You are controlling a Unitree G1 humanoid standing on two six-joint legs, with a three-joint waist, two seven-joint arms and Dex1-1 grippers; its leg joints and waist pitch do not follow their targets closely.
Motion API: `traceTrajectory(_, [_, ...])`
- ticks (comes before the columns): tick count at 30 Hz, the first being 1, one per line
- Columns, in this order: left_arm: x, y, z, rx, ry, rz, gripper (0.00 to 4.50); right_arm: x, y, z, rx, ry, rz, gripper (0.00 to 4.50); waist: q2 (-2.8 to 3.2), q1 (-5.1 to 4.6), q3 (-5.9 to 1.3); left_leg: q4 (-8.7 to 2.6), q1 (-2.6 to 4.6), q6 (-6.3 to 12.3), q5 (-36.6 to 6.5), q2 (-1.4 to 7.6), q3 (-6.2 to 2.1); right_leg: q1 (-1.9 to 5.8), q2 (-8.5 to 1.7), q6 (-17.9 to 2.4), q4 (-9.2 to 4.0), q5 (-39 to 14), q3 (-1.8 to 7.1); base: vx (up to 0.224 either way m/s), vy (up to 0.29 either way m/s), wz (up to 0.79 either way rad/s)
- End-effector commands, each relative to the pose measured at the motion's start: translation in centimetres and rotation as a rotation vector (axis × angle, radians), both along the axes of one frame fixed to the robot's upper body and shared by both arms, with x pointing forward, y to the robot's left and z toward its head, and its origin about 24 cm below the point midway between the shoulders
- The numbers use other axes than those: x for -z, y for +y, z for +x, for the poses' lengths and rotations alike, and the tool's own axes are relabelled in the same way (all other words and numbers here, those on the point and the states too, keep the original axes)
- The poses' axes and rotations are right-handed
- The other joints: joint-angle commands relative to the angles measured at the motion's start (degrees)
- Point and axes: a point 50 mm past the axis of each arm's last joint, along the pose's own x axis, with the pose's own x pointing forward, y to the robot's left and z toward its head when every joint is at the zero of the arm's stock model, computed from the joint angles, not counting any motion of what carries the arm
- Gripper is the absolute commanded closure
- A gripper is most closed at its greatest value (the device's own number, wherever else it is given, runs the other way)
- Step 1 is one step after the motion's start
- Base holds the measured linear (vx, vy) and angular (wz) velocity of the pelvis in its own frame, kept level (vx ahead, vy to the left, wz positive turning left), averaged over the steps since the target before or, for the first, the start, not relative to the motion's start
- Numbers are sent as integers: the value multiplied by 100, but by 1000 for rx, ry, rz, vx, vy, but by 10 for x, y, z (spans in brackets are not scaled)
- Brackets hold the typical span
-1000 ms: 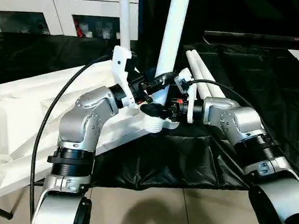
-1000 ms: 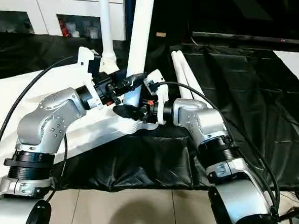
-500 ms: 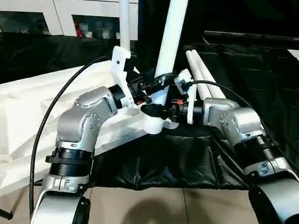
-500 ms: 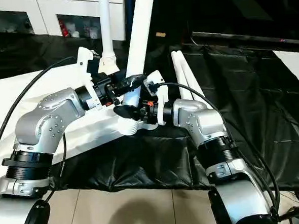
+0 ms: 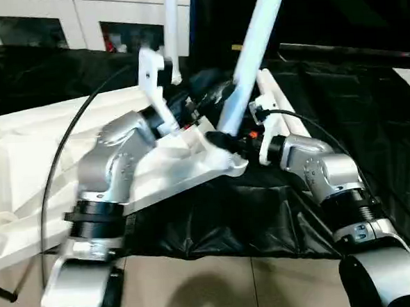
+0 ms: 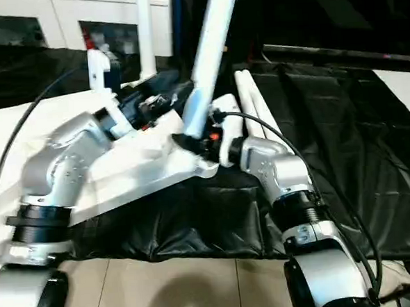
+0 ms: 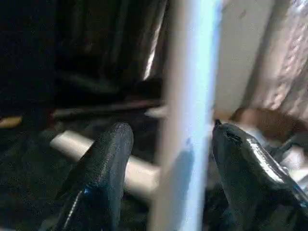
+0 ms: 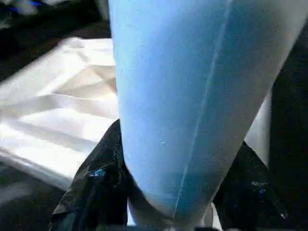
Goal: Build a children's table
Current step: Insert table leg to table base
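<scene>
The white plastic top [image 5: 157, 167] is laid underside up, its ribs showing, at the front edge of the black-covered work table. A long white tubular leg [image 5: 254, 49] is held steeply tilted over the top's near right corner socket. Two more legs [image 6: 254, 102] lie side by side behind

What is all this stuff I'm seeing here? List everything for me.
Table top: one, white, ribbed side up on the work table.
Tilted leg: one, white, leaning over the top's near corner.
Upright leg: one, white, standing at the far corner.
Spare legs: two, white, lying side by side on the black cover.
Cabinets: white, behind.
Left end effector: black fingers apart, either side of the tilted leg.
Right end effector: black fingers hugging that leg's base.
</scene>
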Motion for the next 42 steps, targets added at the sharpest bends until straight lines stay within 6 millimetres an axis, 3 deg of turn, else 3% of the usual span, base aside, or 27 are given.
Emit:
traceTrajectory(1, [28, 2, 1, 25, 7, 267, 149, 1, -16, 6, 118, -42, -49, 263, 119, -1, -483, -333, 69, -44, -284, 75, 2, 410, -381, -1155, -359, 320, 299, 0, 0, 0])
traceTrajectory(2, [41, 5, 0, 39, 26, 357, 149, 3, -20, 6, 146, -49, -68, 263, 132, -12, -473, -348, 78, -36, -286, 76, -7, 384, -370, -1078, -366, 244, 295, 0, 0, 0])
traceTrajectory(4, [51, 7, 0, 48, 39, 420, 149, 4, -23, 6, 166, -54, -80, 263, 134, -8, -481, -337, 74, -60, -286, 64, 6, 405, -376, -1063, -363, 262, 308, 0, 0, 0])
traceTrajectory(6, [66, 9, -1, 67, 76, 468, 149, 5, -26, 6, 189, -51, -76, 263, 149, -7, -497, -328, 64, -45, -157, 60, 6, 415, -369, -1172, -329, 623, 310, 0, 0, 0])
traceTrajectory(11, [90, 13, -3, 97, 164, 530, 149, 8, -28, 5, 200, -62, -84, 263, 171, -6, -491, -336, 71, -45, -399, 71, 8, 414, -387, -1312, -339, 598, 309, 0, 0, 0])
traceTrajectory(12, [93, 13, -3, 100, 182, 530, 179, 8, -28, 4, 199, -62, -85, 263, 193, 0, -489, -342, 76, -61, -454, 78, 2, 414, -395, -1329, -340, 544, 309, 0, 0, 0])
traceTrajectory(16, [105, 13, -4, 122, 223, 557, 205, 9, -28, 5, 208, -71, -91, 263, 187, 0, -487, -339, 72, -55, -495, 68, 4, 421, -392, -1344, -352, 494, 313, 0, 0, 0])
traceTrajectory(33, [115, 18, -2, 187, 263, 681, 357, 9, -30, 3, 206, -79, -96, 263, 253, 7, -487, -345, 71, 2, -581, 78, -11, 424, -410, -1385, -370, 368, 309, 0, 0, 0])
traceTrajectory(36, [114, 20, -1, 197, 268, 688, 362, 9, -30, 4, 200, -81, -99, 263, 254, -2, -491, -341, 65, 25, -541, 68, -8, 427, -402, -1401, -370, 423, 309, 0, 0, 0])
traceTrajectory(38, [114, 21, -1, 207, 273, 697, 399, 8, -29, 4, 195, -81, -99, 263, 257, -1, -492, -340, 60, 33, -550, 70, -9, 434, -408, -1410, -368, 419, 308, 0, 0, 0])
traceTrajectory(42, [114, 23, -1, 212, 267, 694, 424, 7, -28, 4, 158, -84, -110, 263, 253, -5, -486, -345, 66, 57, -617, 76, -7, 424, -405, -1424, -383, 350, 307, 0, 0, 0])
